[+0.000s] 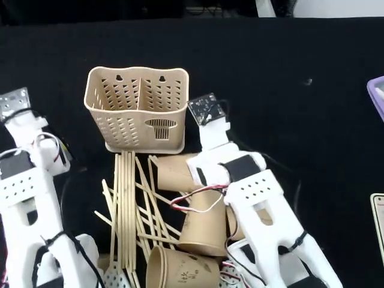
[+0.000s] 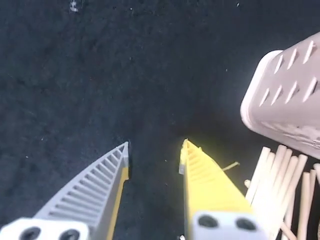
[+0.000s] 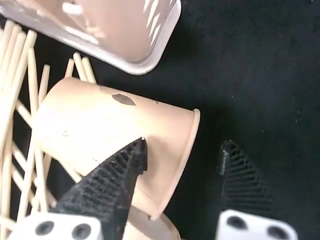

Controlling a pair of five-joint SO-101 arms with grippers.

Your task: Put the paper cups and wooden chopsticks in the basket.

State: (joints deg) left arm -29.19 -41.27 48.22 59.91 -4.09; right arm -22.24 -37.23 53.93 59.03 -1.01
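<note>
Bracketing the rim of a paper cup

The right gripper hangs spread wide, one finger over the wall of the paper cup, which lies on its side just before the basket, the other past its rim. Grasping seems the step in hand; next it must lower and pinch the rim. The left gripper is open, empty, above bare table near the wooden chopsticks.

Worktop: covered in black cloth.
Basket: beige, perforated, stood upright.
Wooden chopsticks: loose and crossed, fanned out from the basket's base.
Paper cups: lay on their sides beside and over the chopsticks.
Purple item: sat at the right edge.
</note>
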